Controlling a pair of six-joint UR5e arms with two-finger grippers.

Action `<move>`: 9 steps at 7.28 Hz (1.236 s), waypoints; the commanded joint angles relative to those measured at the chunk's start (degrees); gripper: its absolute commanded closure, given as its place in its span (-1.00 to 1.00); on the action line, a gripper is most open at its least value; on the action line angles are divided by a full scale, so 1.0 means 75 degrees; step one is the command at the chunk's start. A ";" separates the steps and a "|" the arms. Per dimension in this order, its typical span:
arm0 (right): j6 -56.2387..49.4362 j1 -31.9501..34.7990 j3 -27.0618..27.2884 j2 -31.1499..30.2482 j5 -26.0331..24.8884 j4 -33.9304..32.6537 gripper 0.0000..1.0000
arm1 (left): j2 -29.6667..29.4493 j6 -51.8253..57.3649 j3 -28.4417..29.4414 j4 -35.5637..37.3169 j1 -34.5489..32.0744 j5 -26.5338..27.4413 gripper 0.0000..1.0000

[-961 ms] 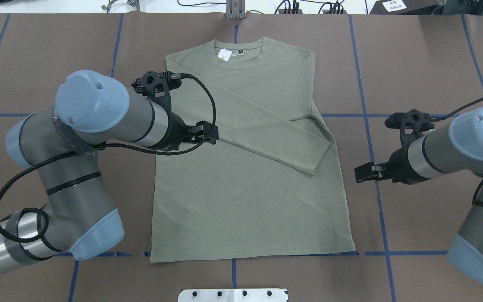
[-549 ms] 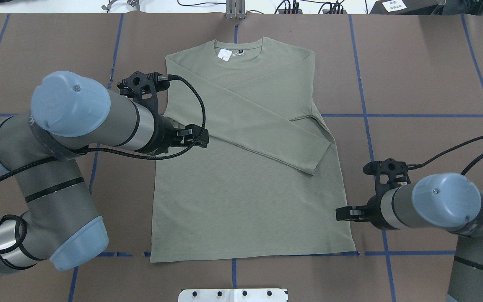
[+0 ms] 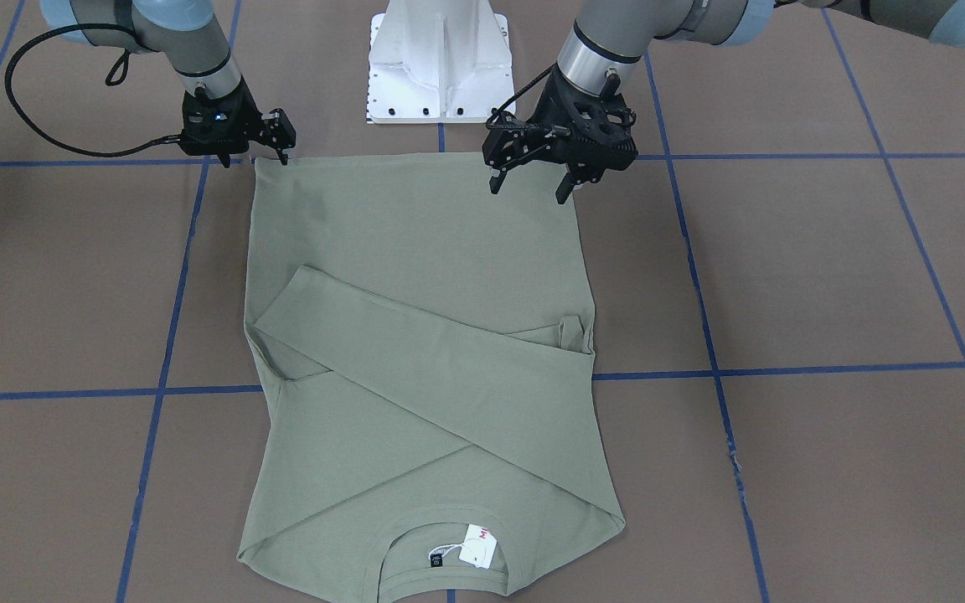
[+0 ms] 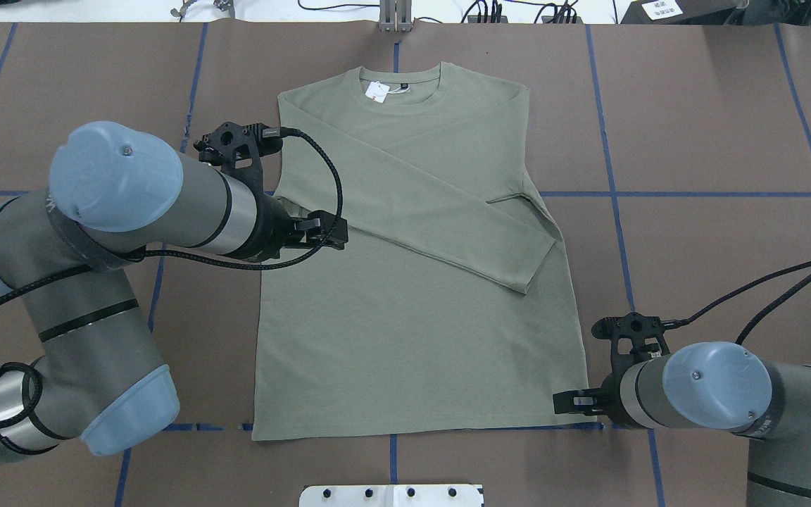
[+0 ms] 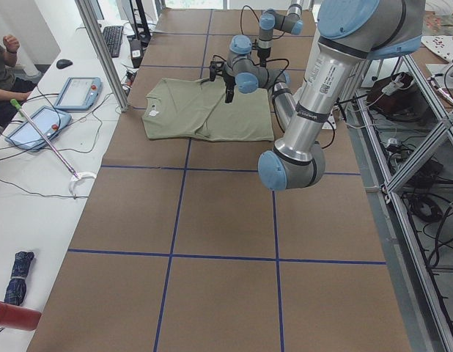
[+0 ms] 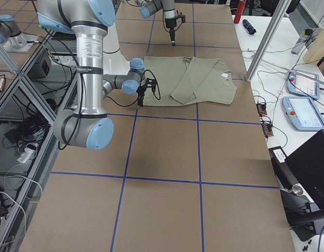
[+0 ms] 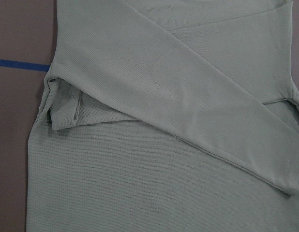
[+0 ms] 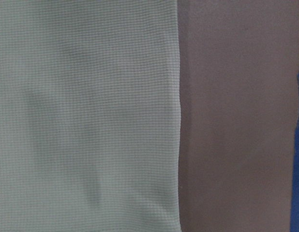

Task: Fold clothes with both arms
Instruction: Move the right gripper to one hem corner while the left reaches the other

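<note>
The olive-green long-sleeved shirt (image 4: 412,317) lies flat on the brown table, neck away from the robot. Both sleeves are folded across its chest, and a white hang tag (image 4: 377,91) lies at the neck. My left gripper (image 4: 331,232) hovers open over the shirt's left side near the folded sleeve; the front view shows its jaws spread (image 3: 530,186). My right gripper (image 4: 562,403) is low at the shirt's near right hem corner and looks open (image 3: 269,155). The left wrist view shows the crossed sleeve (image 7: 188,111). The right wrist view shows the shirt's side edge (image 8: 173,121).
The white pedestal base (image 3: 441,59) stands just behind the shirt's hem. Blue tape lines (image 4: 694,193) cross the brown table cover. An operator (image 5: 1,66) and tablets (image 5: 76,92) are at a side bench beyond the table's far edge.
My right arm has swung toward the robot along the shirt's right edge, down to the hem corner. My left gripper has drifted slightly left over the shirt.
</note>
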 commanded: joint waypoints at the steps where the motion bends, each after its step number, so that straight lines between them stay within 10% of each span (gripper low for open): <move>1: -0.0008 -0.0028 -0.0126 0.0020 0.0105 0.0000 -0.98 | 0.0000 0.0000 -0.0002 -0.0009 0.0001 0.0000 -1.00; 5: -0.0020 -0.0052 -0.0326 0.0102 0.0152 0.0000 -0.84 | 0.0000 0.0000 -0.0014 -0.0009 -0.0011 0.0012 -1.00; 9: -0.0043 -0.0040 -0.0291 0.0102 0.0163 0.0012 0.59 | 0.0000 0.0000 -0.0073 -0.0009 -0.0022 0.0012 -0.99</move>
